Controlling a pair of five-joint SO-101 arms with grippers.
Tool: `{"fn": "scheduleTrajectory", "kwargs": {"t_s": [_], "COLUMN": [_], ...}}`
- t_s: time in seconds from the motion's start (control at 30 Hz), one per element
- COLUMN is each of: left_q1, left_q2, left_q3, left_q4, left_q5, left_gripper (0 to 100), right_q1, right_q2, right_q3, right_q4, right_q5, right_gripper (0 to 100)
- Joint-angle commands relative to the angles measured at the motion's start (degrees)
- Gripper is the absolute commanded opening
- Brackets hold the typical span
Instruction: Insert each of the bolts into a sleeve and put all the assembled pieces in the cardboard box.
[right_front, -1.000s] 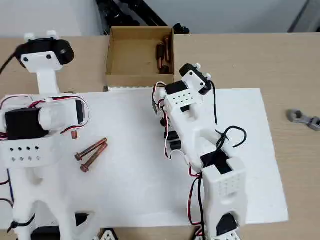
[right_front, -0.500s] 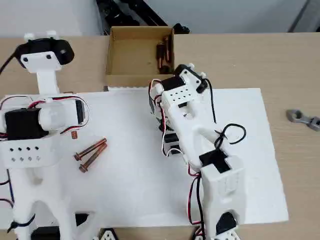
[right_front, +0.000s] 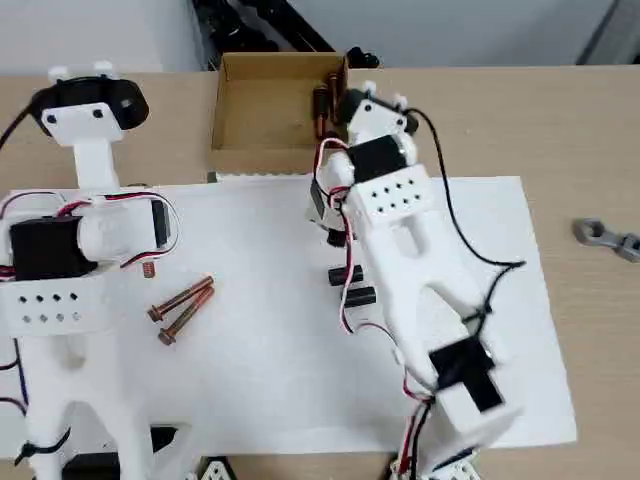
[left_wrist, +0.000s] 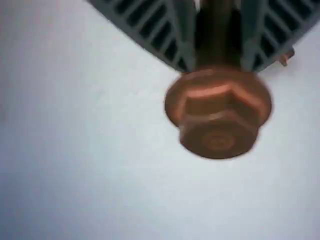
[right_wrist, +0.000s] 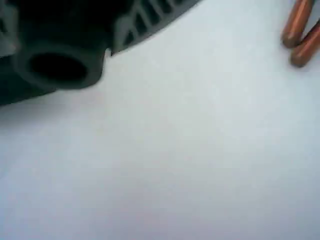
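Note:
In the left wrist view my left gripper (left_wrist: 217, 52) is shut on a copper bolt (left_wrist: 217, 112), whose hex head hangs just above the white sheet. The high view has that bolt's tip (right_front: 148, 268) poking out beside the left arm. My right gripper (right_wrist: 65, 45) is shut on a black sleeve (right_wrist: 57, 66), its open bore facing the camera, low over the sheet. Two loose bolts (right_front: 183, 305) lie side by side on the sheet, and their tips (right_wrist: 300, 35) appear in the right wrist view. The cardboard box (right_front: 235, 115) holds assembled pieces (right_front: 328, 105) along its right wall.
Two black sleeves (right_front: 350, 284) lie on the white sheet (right_front: 260, 360) beside the right arm's forearm. A metal wrench (right_front: 605, 235) rests on the wooden table at the far right. Cables loop around both arms.
The right arm has stretched forward, and its wrist has swung up toward the box's near right corner, uncovering the two sleeves on the sheet. The left arm has kept still.

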Motion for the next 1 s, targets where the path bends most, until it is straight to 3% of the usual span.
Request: {"fn": "scheduleTrajectory", "kwargs": {"t_s": [0.0,0.33,0.97], "left_q1": [0.0,0.4,3.0], "left_q2": [-2.5,-2.5,-2.5], "left_q3": [-0.4,-0.5,-0.5], "left_q4": [-1.3,-3.1,-17.1], "left_q5": [-0.3,-0.3,-0.1], "left_gripper": [1,1,1], "right_q1": [0.6,0.6,0.5], "right_q2": [-10.0,-29.4,-55.3], "right_q3": [-2.8,-2.7,-0.4], "right_q4": [0.5,0.5,4.4], "right_q5": [6.4,21.4,29.1], "right_gripper": [2.4,1.3,1.0]}}
